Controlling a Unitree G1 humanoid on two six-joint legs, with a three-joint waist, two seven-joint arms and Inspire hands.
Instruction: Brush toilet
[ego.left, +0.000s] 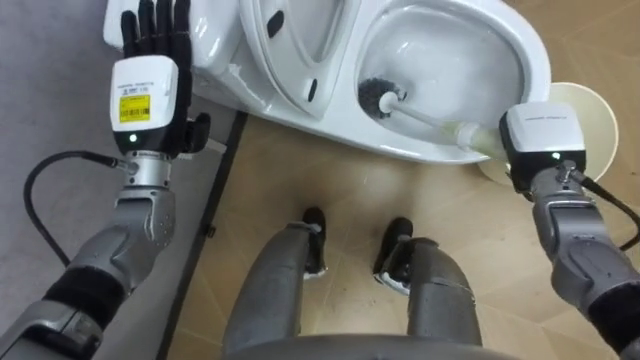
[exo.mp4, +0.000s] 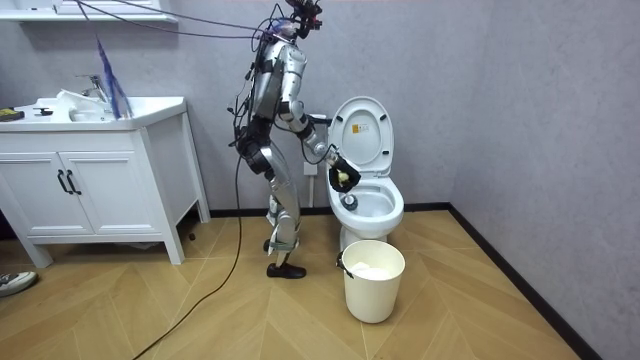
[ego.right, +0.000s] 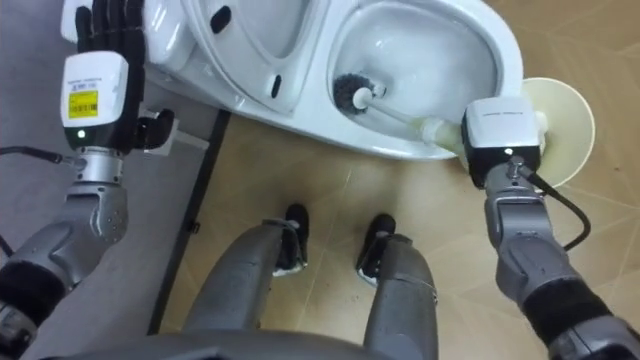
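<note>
White porcelain takes up the top of the left eye view. The toilet bowl (ego.left: 470, 60) lies open with its seat (ego.left: 275, 70) tipped up to the left. Inside the bowl is the toilet brush (ego.left: 425, 117). Its dark, round bristle head (ego.left: 377, 96) rests against the bowl's near left wall. A slim white handle slants from the head up over the near rim and thickens into a pale grip. That grip runs into the right hand (ego.left: 541, 135), which is closed round it just outside the rim. Only the white back of this hand faces the camera. Just beyond it, beside the bowl, stands a cream bucket (ego.left: 605, 120). Its inside looks pale, and I cannot tell what it holds. The left hand (ego.left: 147, 95) is raised at the upper left, over the toilet's edge by the seat. Its black fingers are straight and slightly spread, it holds nothing, and a yellow label shows on its back.

The right eye view gives the same layout. The brush head sits low on the bowl's left side, and the handle crosses the rim to the closed right hand.

In the room view the robot stands upright on the wooden floor (exo.mp4: 480, 300), close to the toilet on the room view's left, with its right arm reaching toward the bowl. The bucket sits on the floor in front of the toilet. A white cabinet (exo.mp4: 90, 195) stands well apart at the room view's left.
</note>
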